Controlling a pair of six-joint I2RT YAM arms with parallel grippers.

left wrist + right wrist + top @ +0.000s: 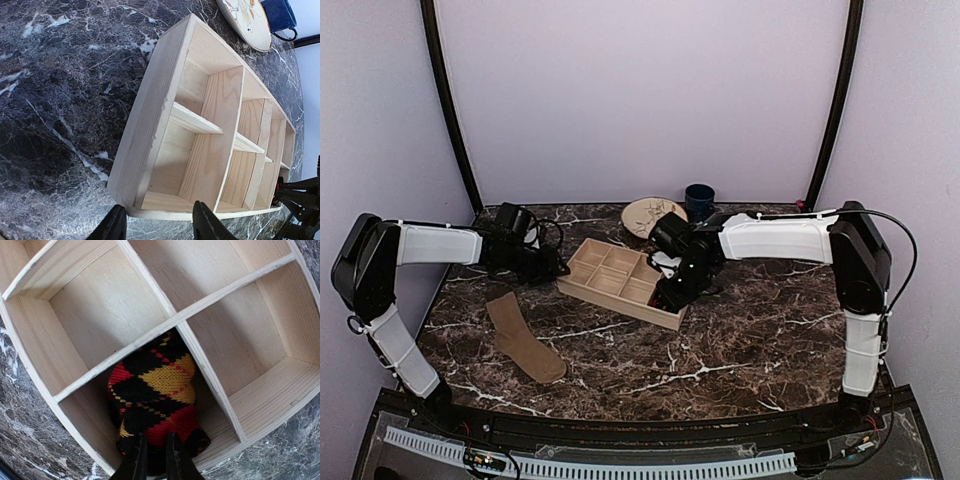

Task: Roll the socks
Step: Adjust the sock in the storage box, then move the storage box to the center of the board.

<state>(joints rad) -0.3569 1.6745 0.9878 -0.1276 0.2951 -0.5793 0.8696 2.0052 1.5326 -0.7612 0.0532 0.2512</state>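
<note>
Right tool (154, 462) clenched on argyle sock (155, 390), in the tray (30, 340) compartment right under it. Left tool (160, 227) released, empty, tray wall just ahead.

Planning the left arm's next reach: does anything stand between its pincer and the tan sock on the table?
Nothing visible does. In the top view the left pincer is beside the wooden tray's left end, and the tan sock lies flat nearer the arm bases, with only bare marble tabletop between them.
</note>
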